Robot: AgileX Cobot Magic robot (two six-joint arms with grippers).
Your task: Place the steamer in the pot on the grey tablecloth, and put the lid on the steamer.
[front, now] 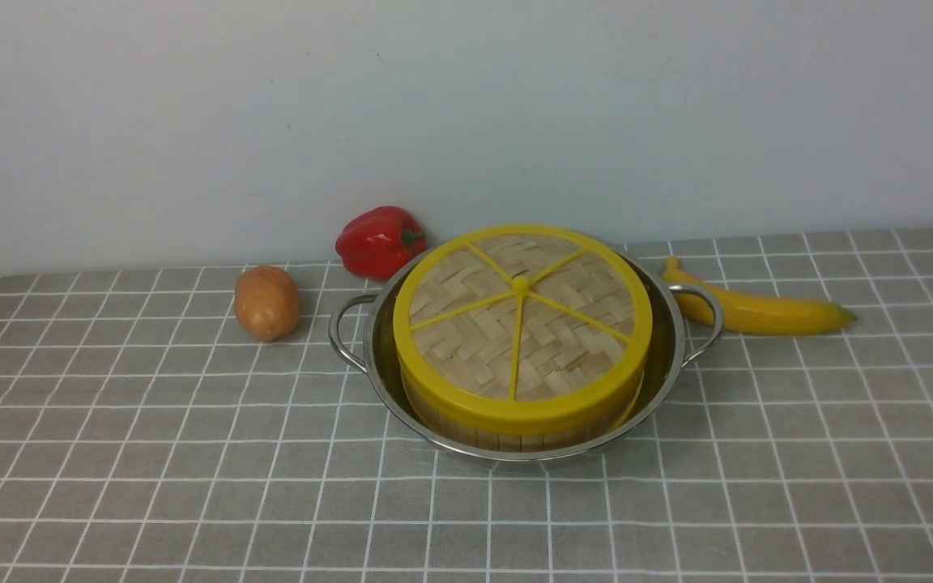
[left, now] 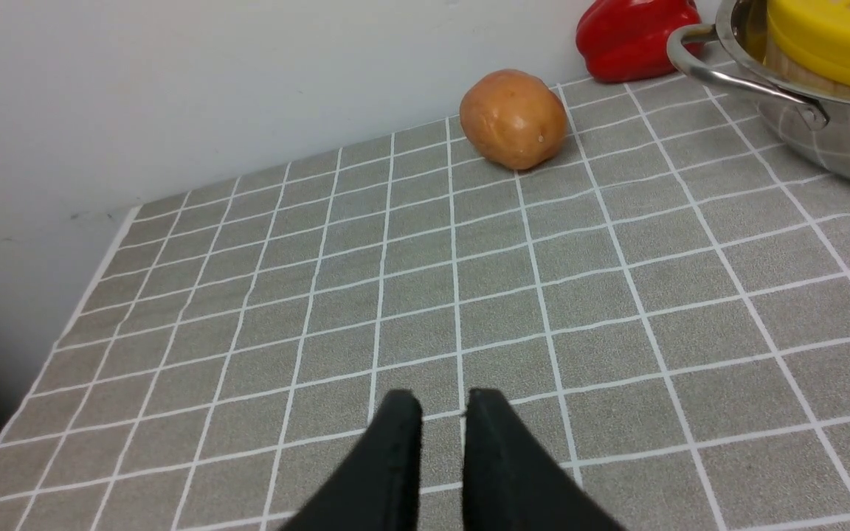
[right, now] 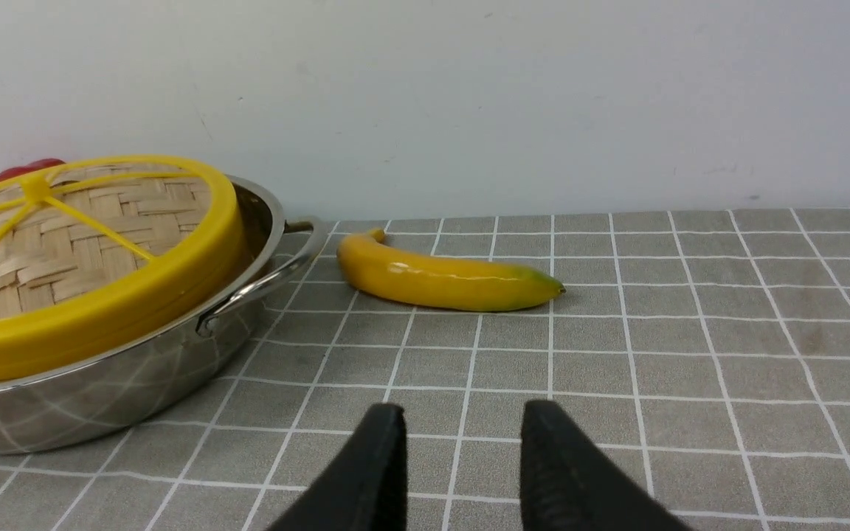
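Note:
The steel pot (front: pixel 664 374) stands on the grey tablecloth (front: pixel 191 453) at the middle. The steamer (front: pixel 515 438) sits inside it; only a strip of its bamboo wall shows. The lid (front: pixel 519 316), with yellow rim and spokes, lies on the steamer and hides its contents. No gripper shows in the front view. My left gripper (left: pixel 443 417) hovers over bare cloth well left of the pot (left: pixel 831 147), its fingers almost together and empty. My right gripper (right: pixel 462 424) is over bare cloth to the right of the pot (right: pixel 100 391) and lid (right: pixel 63 243), slightly open and empty.
A potato (front: pixel 266 303) lies left of the pot and a red bell pepper (front: pixel 379 240) behind it on the left. A banana (front: pixel 758 311) lies right of the pot's right handle. A pale wall stands behind the table. The cloth's left edge (left: pixel 100 265) is near the left gripper.

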